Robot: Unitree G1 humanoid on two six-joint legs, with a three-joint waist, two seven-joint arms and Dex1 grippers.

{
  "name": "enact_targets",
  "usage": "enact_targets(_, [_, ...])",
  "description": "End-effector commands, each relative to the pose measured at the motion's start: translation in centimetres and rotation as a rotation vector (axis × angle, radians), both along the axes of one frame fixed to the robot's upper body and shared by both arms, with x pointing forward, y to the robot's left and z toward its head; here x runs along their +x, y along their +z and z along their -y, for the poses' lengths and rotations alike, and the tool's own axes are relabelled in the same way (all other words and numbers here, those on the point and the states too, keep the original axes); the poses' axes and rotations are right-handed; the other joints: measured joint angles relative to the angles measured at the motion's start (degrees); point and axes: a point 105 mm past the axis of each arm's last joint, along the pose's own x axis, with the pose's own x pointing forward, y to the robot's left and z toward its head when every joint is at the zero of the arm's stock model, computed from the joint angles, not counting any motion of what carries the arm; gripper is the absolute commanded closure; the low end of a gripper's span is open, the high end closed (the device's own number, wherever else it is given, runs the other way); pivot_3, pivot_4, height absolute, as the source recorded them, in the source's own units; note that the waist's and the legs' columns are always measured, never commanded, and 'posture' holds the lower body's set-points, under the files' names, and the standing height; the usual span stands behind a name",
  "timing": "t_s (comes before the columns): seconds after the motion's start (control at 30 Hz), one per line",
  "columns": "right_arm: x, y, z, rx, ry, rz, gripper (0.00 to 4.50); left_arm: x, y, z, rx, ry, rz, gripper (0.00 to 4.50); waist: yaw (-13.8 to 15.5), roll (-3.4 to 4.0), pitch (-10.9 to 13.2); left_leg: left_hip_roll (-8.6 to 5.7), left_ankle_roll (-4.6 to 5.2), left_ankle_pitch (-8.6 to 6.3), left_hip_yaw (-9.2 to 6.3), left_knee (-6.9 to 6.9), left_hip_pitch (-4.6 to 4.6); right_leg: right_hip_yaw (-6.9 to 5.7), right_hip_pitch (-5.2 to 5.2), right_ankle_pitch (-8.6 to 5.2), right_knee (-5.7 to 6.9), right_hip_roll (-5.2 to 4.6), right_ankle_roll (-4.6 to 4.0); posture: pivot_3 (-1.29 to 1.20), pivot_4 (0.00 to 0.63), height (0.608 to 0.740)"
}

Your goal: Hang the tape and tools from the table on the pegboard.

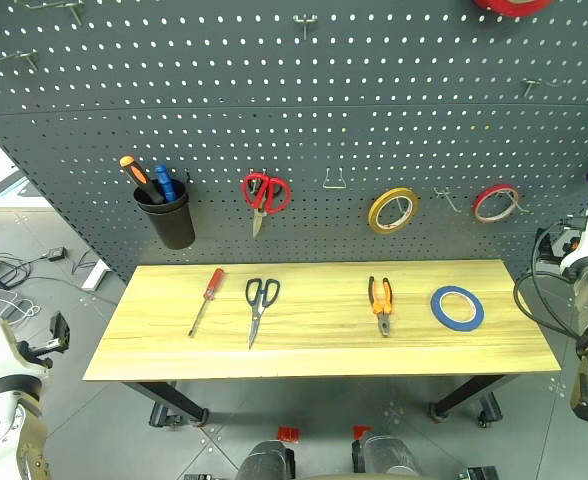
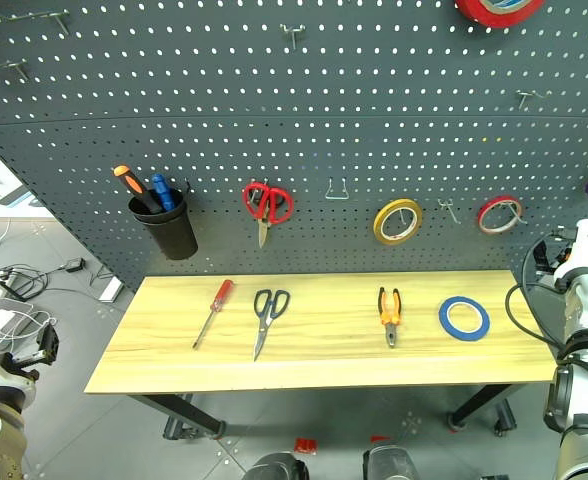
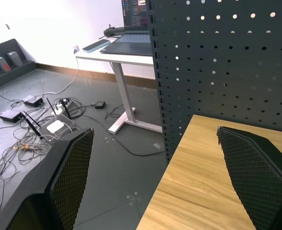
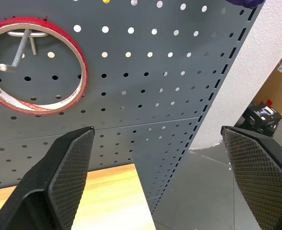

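Observation:
On the pale wood table point(image 1: 314, 350) lie, from left to right, a red-handled screwdriver point(image 1: 206, 300), black-handled scissors point(image 1: 259, 305), orange-and-black pliers point(image 1: 379, 303) and a flat blue tape ring point(image 1: 457, 307). Behind the table rises the dark grey pegboard point(image 1: 304, 120). My left gripper point(image 3: 153, 136) is open and empty, off the table's left end, over the floor beside the near corner. My right gripper point(image 4: 156, 130) is open and empty too, past the table's right end. It faces the pegboard's right edge, just below a hanging red tape roll point(image 4: 40, 109).
On the pegboard hang a black cup point(image 1: 169, 220) holding orange and blue screwdrivers, red-handled scissors point(image 1: 265, 195), a yellow tape roll point(image 1: 392, 210) and a red tape roll point(image 1: 496, 203). Bare hooks point(image 1: 335, 180) sit between them. Cables point(image 3: 35, 120) and a white desk point(image 3: 117, 52) stand at the left.

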Motion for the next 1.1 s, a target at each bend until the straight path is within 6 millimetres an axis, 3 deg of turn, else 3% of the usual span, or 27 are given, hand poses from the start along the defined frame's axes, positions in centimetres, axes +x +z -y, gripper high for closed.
enact_targets(0.03, [0.3, 1.3, 0.1, -0.019, 0.000, 0.046, 0.00, 0.4, 1.5, 0.2, 0.088, -0.047, 0.007, 0.16, 0.00, 0.00, 0.00, 0.00, 0.00, 0.00, 0.01, -0.01, 0.01, 0.02, 0.00, 0.00, 0.00, 0.00, 0.00, -0.15, 0.057, 0.740])
enact_targets(0.27, [0.3, 1.1, -0.2, -0.029, 0.017, 0.035, 0.00, 0.5, 1.6, 0.3, 0.103, -0.067, 0.000, 0.16, 0.02, 0.00, 0.00, 0.01, 0.01, -0.01, 0.06, -0.02, 0.03, 0.06, 0.00, 0.00, 0.00, 0.01, 0.00, -0.15, 0.060, 0.740])
enact_targets(0.43, [0.4, 0.4, -1.0, -0.043, 0.076, 0.016, 0.00, 1.1, 2.2, 1.7, 0.098, -0.147, 0.033, 0.16, 0.02, 0.00, 0.02, 0.03, 0.01, -0.01, 0.09, -0.04, 0.05, 0.10, 0.00, 0.00, 0.00, 0.01, 0.00, -0.16, 0.078, 0.740])
enact_targets(0.6, [0.0, -0.7, -3.5, -0.086, 0.237, -0.011, 0.00, 2.0, 2.0, 3.2, 0.042, -0.228, 0.020, 0.16, -0.01, -0.01, 0.26, 0.07, 0.04, -0.03, 0.13, -0.04, 0.08, 0.14, 0.00, 0.00, -0.01, 0.02, 0.00, -0.20, 0.110, 0.740])
enact_targets(0.73, [-1.9, -2.0, -7.0, -0.094, 0.455, -0.069, 0.00, 3.0, 2.0, 5.5, 0.063, -0.352, -0.008, 0.16, 0.10, 0.14, 1.67, 0.12, 0.07, -0.05, 0.24, -0.03, 0.17, 0.26, 0.05, 0.00, 0.02, 0.04, 0.00, -0.24, 0.171, 0.740])
enact_targets(0.8, [-3.1, -2.4, -8.6, -0.107, 0.533, -0.109, 0.00, 3.5, 2.2, 7.3, 0.051, -0.448, -0.006, 0.16, 0.10, 0.25, 2.74, 0.17, 0.09, -0.06, 0.26, -0.03, 0.15, 0.29, 0.02, 0.01, 0.01, 0.05, 0.01, -0.25, 0.197, 0.740])
enact_targets(0.9, [-4.2, -2.6, -10.9, -0.070, 0.583, -0.166, 0.00, 4.5, 2.9, 12.6, 0.016, -0.704, 0.003, 0.16, -0.01, 0.30, 4.67, 0.35, 0.10, -0.06, 0.52, -0.01, 0.21, 0.48, -0.02, 0.01, 0.01, 0.10, -0.03, -0.27, 0.238, 0.740])
enact_targets(1.1, [-3.9, -3.2, -14.4, -0.041, 0.654, -0.298, 0.00, 4.9, 4.3, 21.1, -0.097, -1.122, -0.110, 0.16, -0.98, -0.07, 7.76, 0.57, 0.10, -0.06, 0.92, -0.02, 0.12, 0.83, -0.35, 0.10, 0.06, 0.27, -0.07, -0.28, 0.285, 0.740])
